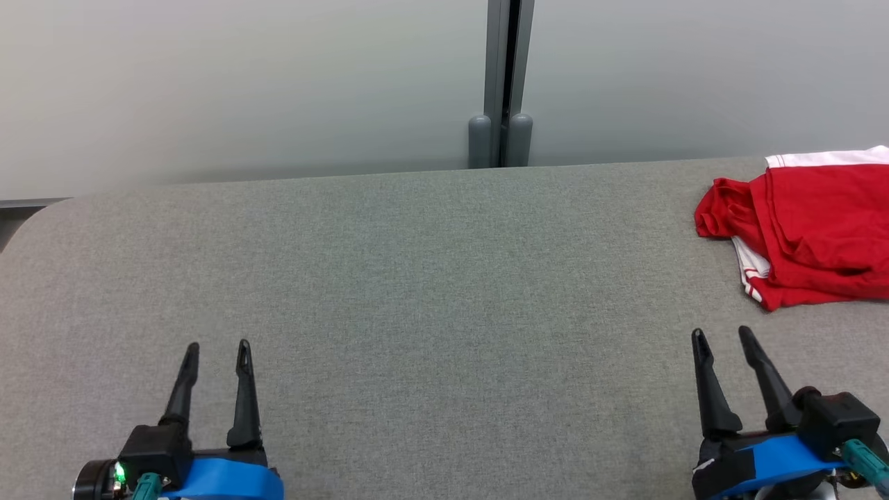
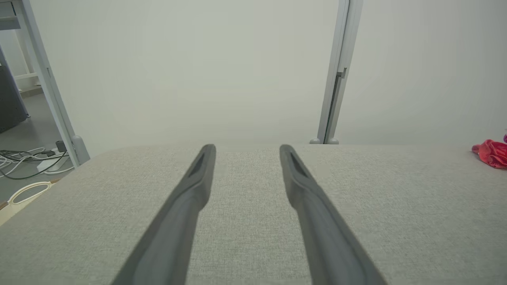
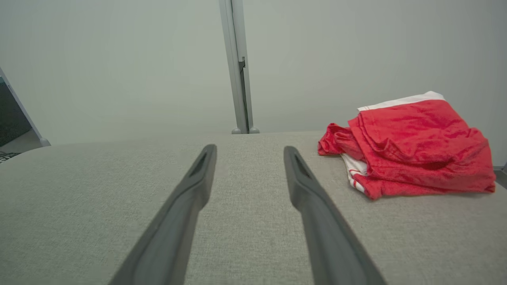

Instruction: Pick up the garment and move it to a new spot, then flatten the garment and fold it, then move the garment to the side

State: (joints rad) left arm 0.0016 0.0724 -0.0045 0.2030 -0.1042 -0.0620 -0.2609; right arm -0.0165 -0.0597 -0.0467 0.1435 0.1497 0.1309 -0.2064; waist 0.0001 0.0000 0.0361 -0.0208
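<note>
A red garment with white trim lies folded in a loose bundle at the far right of the grey fabric table. The right wrist view has the garment ahead and to the right; the left wrist view catches a red corner of the garment at its right edge. My right gripper rests near the front right, a little short of the garment, open and holding nothing. My left gripper sits at the front left, open and holding nothing, far from the cloth.
A pale wall with a grey vertical post runs along the table's far edge. Past the table's left end the left wrist view has a frame leg and loose cables on the floor. The table's left corner is rounded.
</note>
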